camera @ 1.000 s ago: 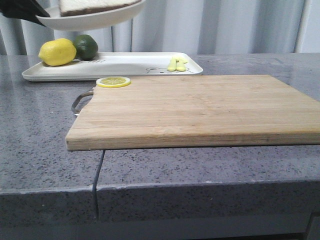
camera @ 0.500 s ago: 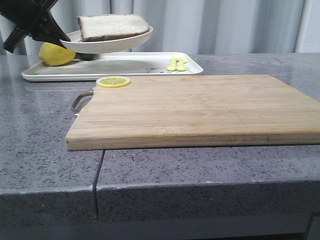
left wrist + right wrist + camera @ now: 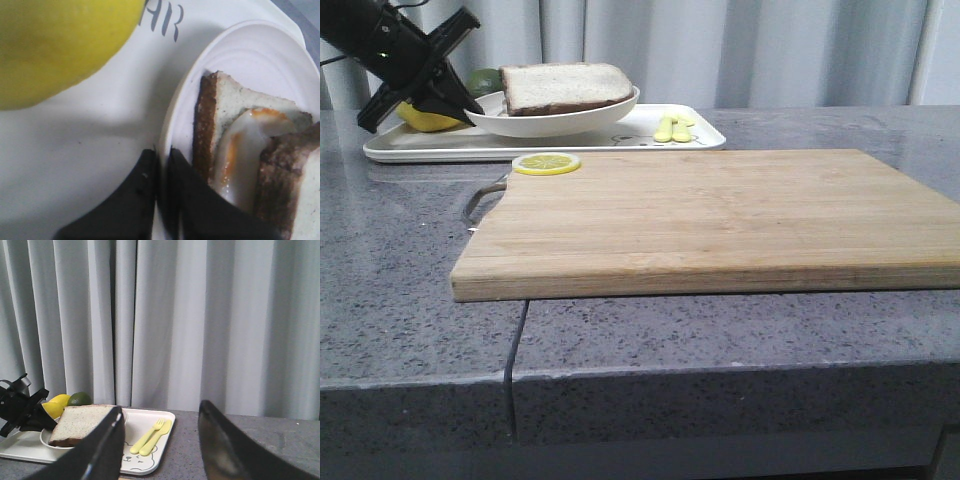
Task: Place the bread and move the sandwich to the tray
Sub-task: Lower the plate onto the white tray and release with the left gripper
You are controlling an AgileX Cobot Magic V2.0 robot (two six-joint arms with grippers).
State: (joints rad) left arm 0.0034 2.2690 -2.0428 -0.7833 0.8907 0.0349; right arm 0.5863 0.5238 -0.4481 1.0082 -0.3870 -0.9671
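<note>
Plate (image 3: 565, 124) with sandwich (image 3: 565, 87) lowered onto tray (image 3: 620, 135) — delivery near done | left gripper (image 3: 162, 167) still pinching rim (release next) | right gripper (image 3: 160, 440) spread, empty

Wooden cutting board (image 3: 720, 215): laid flat on the counter (image 3: 390, 300), its near edge close to the counter's front edge; a metal handle (image 3: 485, 200) was fitted at its left end.
Lemon slice (image 3: 547, 163): placed at the board's far left corner.
Whole lemon (image 3: 55, 45): yellow, seen at the far left.
Lime (image 3: 79, 399): dark green, set just beside the lemon.
Fork and spoon (image 3: 151, 436): pale yellow, laid side by side.
Grey curtain (image 3: 200, 315): hung in folds behind the counter.
</note>
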